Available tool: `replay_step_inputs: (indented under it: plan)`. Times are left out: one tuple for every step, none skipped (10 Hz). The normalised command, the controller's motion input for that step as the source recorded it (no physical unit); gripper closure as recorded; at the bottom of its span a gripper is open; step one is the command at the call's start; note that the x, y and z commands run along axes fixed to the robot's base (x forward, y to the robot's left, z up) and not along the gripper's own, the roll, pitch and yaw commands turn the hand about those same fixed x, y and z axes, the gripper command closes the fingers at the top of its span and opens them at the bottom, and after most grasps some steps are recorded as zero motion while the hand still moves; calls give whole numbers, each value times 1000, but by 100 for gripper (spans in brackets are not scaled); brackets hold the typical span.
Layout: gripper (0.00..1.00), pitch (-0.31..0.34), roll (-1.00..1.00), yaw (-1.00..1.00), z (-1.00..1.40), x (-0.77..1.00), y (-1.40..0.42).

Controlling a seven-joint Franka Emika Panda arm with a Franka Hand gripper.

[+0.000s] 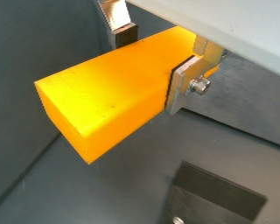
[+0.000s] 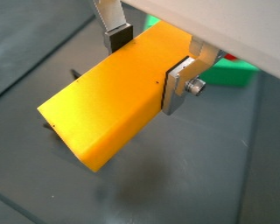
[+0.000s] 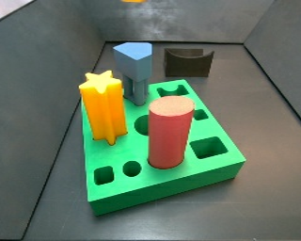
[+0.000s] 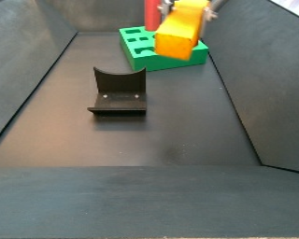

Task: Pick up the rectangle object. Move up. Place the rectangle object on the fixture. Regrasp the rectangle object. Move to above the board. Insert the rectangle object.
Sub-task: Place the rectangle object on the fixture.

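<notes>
My gripper [image 1: 153,59] is shut on the rectangle object [image 1: 108,92], an orange-yellow block, and holds it across its width in the air; both wrist views show this [image 2: 147,63]. In a side view the block [image 4: 181,35] hangs high in front of the green board [image 4: 142,51], right of and beyond the fixture [image 4: 117,91]. In the other side view only a sliver of the block [image 3: 134,2] shows at the upper edge, above the fixture [image 3: 187,62] and the board [image 3: 179,179]. A dark part of the fixture [image 1: 219,199] lies below the block.
On the board stand a red cylinder [image 3: 169,132], an orange-yellow star-shaped post [image 3: 102,106] and a grey-blue peg [image 3: 134,71]. Several holes in the board are open. Dark sloping walls [image 4: 27,84] enclose the floor.
</notes>
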Motion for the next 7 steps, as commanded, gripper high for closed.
replay_step_inputs:
  plan:
    - [100, -171, 173, 1000, 5, 1000, -391]
    - [100, -166, 161, 823, -4, 1000, -346]
    - [100, -123, 112, 529, -7, 1000, -311]
    - [100, -97, 88, 351, -11, 1000, -279]
    - [100, -74, 77, 228, -17, 1000, -247]
    - [100, -54, 70, 150, -21, 1000, -220]
    - [100, -27, 80, 95, -26, 1000, -186]
